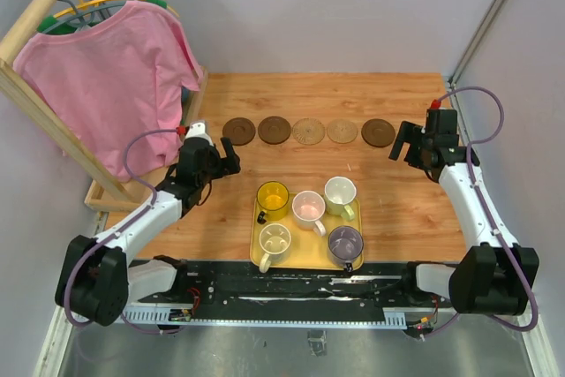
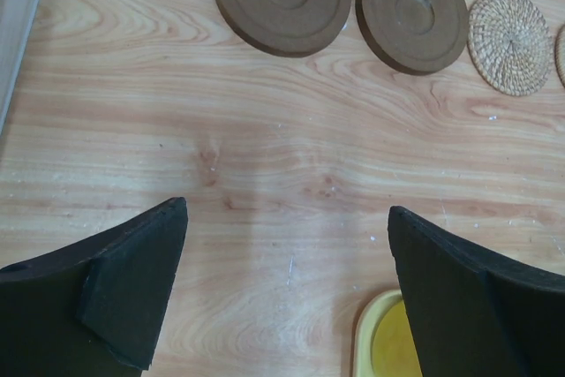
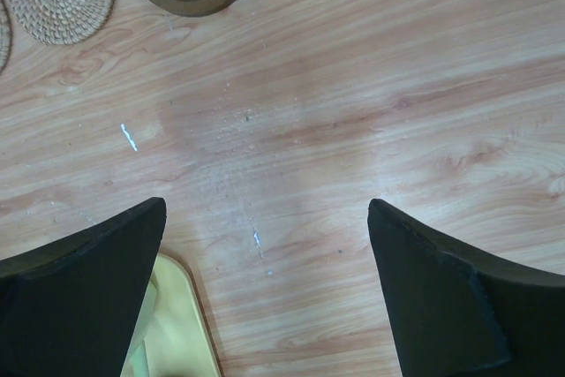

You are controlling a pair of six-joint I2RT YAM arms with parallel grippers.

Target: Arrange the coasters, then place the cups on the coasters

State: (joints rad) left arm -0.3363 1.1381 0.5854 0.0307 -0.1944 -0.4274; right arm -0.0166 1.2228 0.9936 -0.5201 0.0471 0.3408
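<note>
Coasters (image 1: 308,131) in row, beyond both parted jaws

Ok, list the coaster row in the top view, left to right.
first dark brown coaster → second dark brown coaster → first tan woven coaster → second tan woven coaster → third dark brown coaster

open wood (image 1: 397,192) between coasters (image 1: 308,131) and tray (image 1: 309,255), cups (image 1: 309,207) crowded — tight

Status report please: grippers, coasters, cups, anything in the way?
Left gripper, right gripper open, empty. Five coasters in a row, bare. All cups on yellow tray. Nothing between tray and coasters.
</note>
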